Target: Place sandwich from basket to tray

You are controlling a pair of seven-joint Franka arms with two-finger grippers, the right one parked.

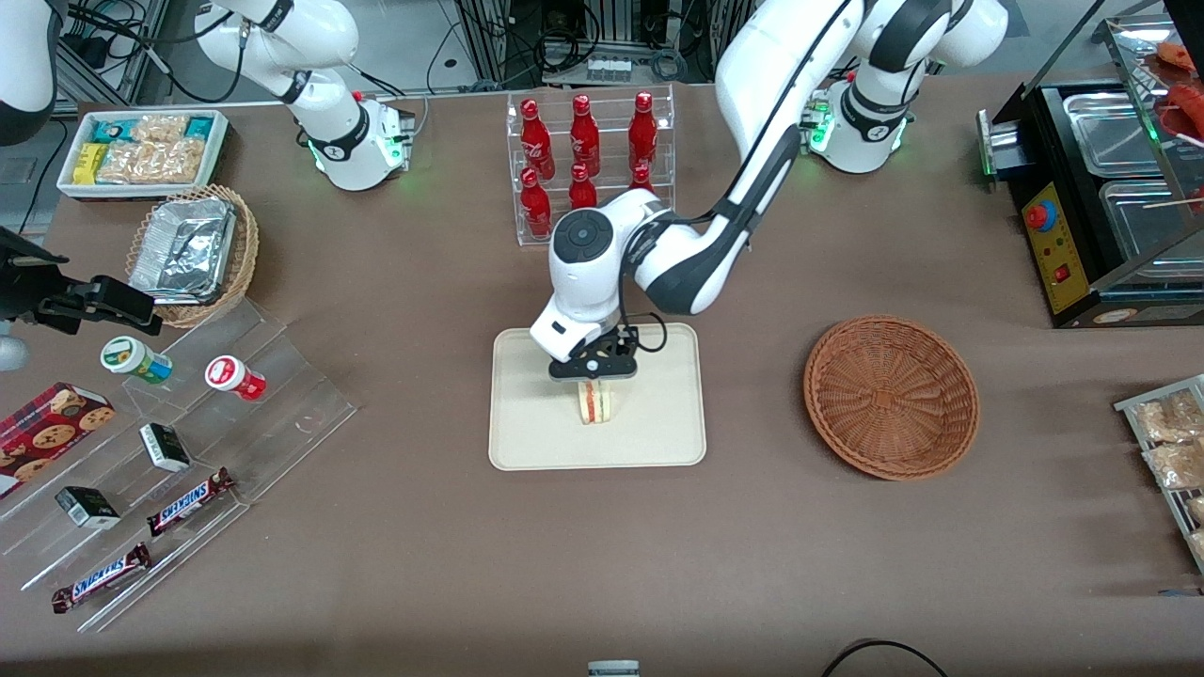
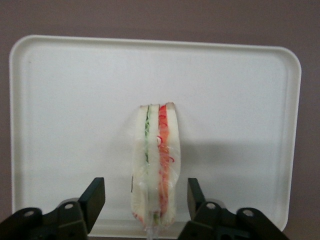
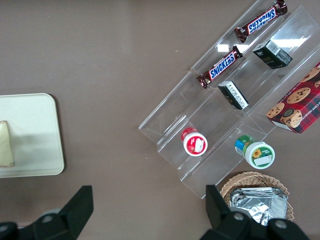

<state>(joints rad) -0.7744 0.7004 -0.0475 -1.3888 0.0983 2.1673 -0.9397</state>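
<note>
The sandwich (image 1: 594,402) (image 2: 156,160) stands upright on its edge on the cream tray (image 1: 527,432) (image 2: 75,100), near the tray's middle, with its red and green filling showing. My left gripper (image 1: 594,376) (image 2: 146,195) hangs straight above it, open. One finger stands on each side of the wedge, each with a clear gap to the bread. The reddish-brown wicker basket (image 1: 891,395) sits empty beside the tray, toward the working arm's end of the table. The right wrist view catches the tray's corner (image 3: 35,130) and a slice of the sandwich (image 3: 5,145).
A clear rack of red bottles (image 1: 588,160) stands farther from the camera than the tray. A tiered clear stand with snacks (image 1: 188,451), a tan basket of foil containers (image 1: 193,249) and a white snack bin (image 1: 141,150) lie toward the parked arm's end. A black food warmer (image 1: 1101,197) stands at the working arm's end.
</note>
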